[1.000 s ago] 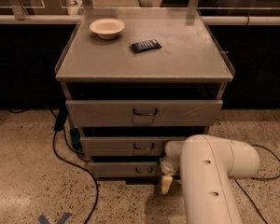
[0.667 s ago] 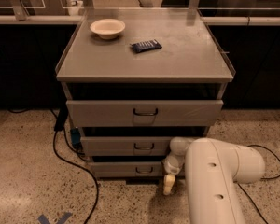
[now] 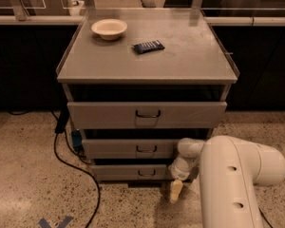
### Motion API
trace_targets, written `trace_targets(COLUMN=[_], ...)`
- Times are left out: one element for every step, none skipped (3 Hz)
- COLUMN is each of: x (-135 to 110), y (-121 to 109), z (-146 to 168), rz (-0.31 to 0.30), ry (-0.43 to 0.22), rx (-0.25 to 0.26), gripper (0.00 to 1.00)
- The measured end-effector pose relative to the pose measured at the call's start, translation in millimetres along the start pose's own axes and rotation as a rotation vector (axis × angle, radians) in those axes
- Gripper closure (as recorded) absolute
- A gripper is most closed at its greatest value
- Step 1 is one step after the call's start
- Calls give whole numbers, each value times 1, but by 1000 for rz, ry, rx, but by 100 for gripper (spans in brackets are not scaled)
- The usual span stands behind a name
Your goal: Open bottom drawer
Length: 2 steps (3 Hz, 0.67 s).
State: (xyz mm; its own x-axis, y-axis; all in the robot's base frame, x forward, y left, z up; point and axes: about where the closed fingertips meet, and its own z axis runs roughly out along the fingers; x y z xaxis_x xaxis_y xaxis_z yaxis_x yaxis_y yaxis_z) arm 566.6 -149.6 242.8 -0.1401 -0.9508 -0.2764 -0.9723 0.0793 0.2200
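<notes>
We find the gripper (image 3: 175, 190) low down near the floor, in front of the cabinet's lower right corner. One pale tip hangs downward below the wrist. Whether the gripper is wide or narrow, we cannot tell, but it is holding nothing. It does not appear to be on any handle.

The bottom drawer (image 3: 128, 171) is the lowest and shallowest of the three grey fronts. Its long axis runs left to right across the view. Its small dark loop handle (image 3: 146, 173) sits at the middle of the front, to the left of the gripper and slightly above it. In our judgement the coming move turns on this offset: the gripper must shift left and rise a little to meet the handle, then pull toward the camera. The front looks shut or nearly so.

The white arm (image 3: 237, 175) comes in from the lower right and covers the right end of the lower fronts. Above lie the middle drawer (image 3: 128, 147) and the top drawer (image 3: 104, 114).

On the bench top (image 3: 180, 65) stand a pale bowl (image 3: 109, 28) and a dark packet (image 3: 148, 46), well apart from the work. A black cable (image 3: 75, 169) trails on the floor to the left.
</notes>
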Motion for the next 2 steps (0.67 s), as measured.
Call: trace_targets(x=[-2, -2], y=[-7, -28], z=[17, 50], rz=[-28, -57], ry=[10, 17], rx=[19, 54], gripper=[0, 0])
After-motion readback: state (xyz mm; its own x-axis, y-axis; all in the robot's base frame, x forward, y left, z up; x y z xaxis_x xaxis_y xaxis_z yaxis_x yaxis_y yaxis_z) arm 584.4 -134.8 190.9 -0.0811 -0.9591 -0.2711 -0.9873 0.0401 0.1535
